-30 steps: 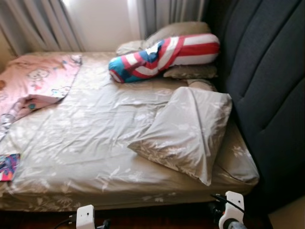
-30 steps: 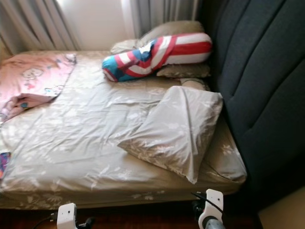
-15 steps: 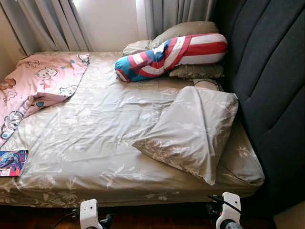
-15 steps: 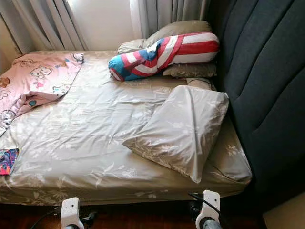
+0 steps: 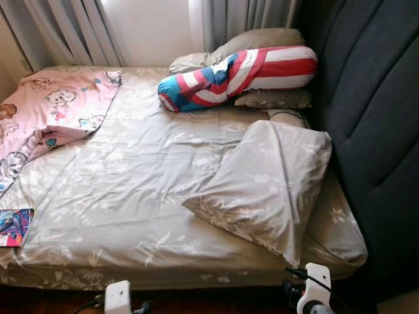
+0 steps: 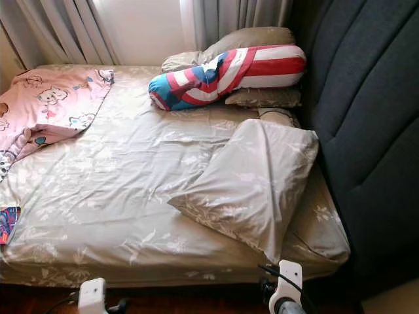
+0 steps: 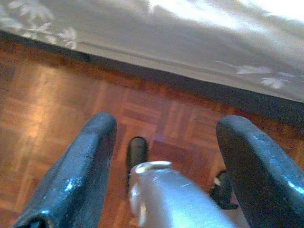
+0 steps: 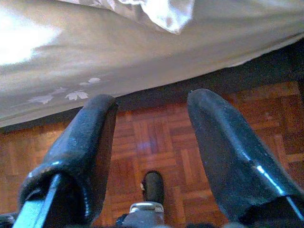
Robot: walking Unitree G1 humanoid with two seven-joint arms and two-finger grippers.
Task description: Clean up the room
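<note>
Bedding covers most of what the head camera sees: one bed (image 5: 131, 216) dressed in a beige sheet printed with pale leaves, set against a dark padded headboard (image 5: 373, 111) on the robot's right. No readable writing or brand shows anywhere. One leaf-print pillow (image 5: 265, 186) lies loose and askew near the bed's front right corner, partly hanging over the edge beside the headboard. One long bolster (image 5: 236, 75) in red, white and blue stripes rests at the far end, leaning on two beige pillows (image 5: 252, 40) stacked under the grey curtains (image 5: 65, 29). One pink cartoon-print blanket (image 5: 52, 111) is crumpled over the far left corner of the bed. One small colourful book (image 5: 14, 226) lies flat at the left edge of the mattress, its cover too small to read.

Both arms hang low in front of the bed. The left pincer (image 7: 166, 156) has its two black fingers spread apart over the wooden parquet floor (image 7: 57, 114), clamped on nothing. The right pincer (image 8: 152, 147) is likewise spread wide and empty, just below the bed's edge.
</note>
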